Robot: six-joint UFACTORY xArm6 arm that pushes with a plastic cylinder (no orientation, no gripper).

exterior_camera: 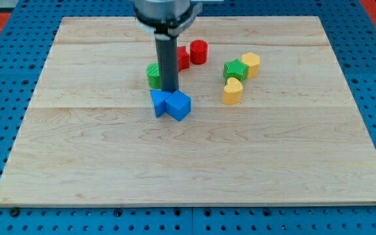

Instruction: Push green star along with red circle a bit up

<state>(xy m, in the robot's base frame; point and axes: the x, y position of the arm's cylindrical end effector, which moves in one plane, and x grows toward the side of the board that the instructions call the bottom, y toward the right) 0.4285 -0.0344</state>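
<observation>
The green circle lies at the upper middle of the wooden board, its right side hidden behind my rod. The red circle stands up and to the right of it. Another red block sits between them, partly hidden by the rod, so its shape is unclear. My tip is down on the board at the green circle's lower right edge, just above two blue blocks.
Two blue blocks touch each other right below the tip. To the right lie a green block, a yellow block touching it, and a yellow heart below them.
</observation>
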